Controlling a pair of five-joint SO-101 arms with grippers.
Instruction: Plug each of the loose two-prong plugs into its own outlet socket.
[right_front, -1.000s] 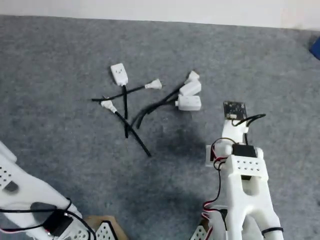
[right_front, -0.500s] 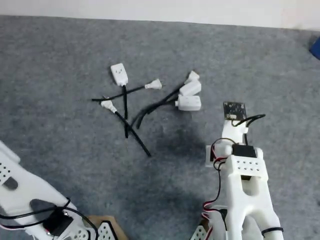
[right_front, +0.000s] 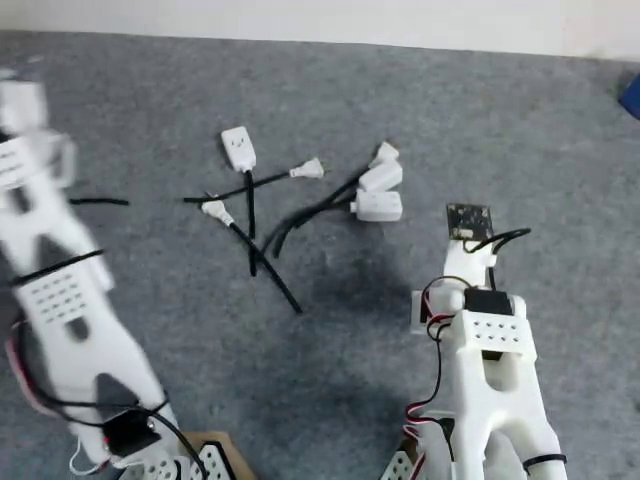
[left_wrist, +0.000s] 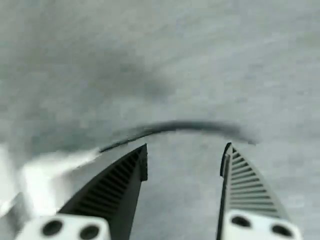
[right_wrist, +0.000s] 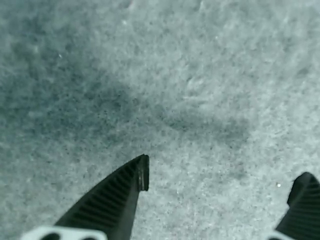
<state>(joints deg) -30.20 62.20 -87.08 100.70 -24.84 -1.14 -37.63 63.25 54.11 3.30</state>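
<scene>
Lying loose on the grey carpet, two plugs sit among crossed black cords near the middle of the table. One white plug lies at the end of a cord that runs away toward the left arm's side. The other plug lies just below that cord, and its own lead slants down toward the arms. Neither plug is seated in anything. A lone white socket rests above them, its cord dropping straight down across the others. A cluster of two sockets and a plug lies close together farther right, near the first plug but not touching it.

The left arm stretches up the left side of the table, blurred, well apart from the plugs. Its wrist view shows the left gripper with its fingers partly open and empty; a smeared dark cord arcs just beyond the tips, and which cord it is cannot be told.

The right arm stands at the lower right, with a small dark board at its front, just beside the socket cluster. The right gripper hangs over bare carpet, fingers wide apart and holding nothing.
</scene>
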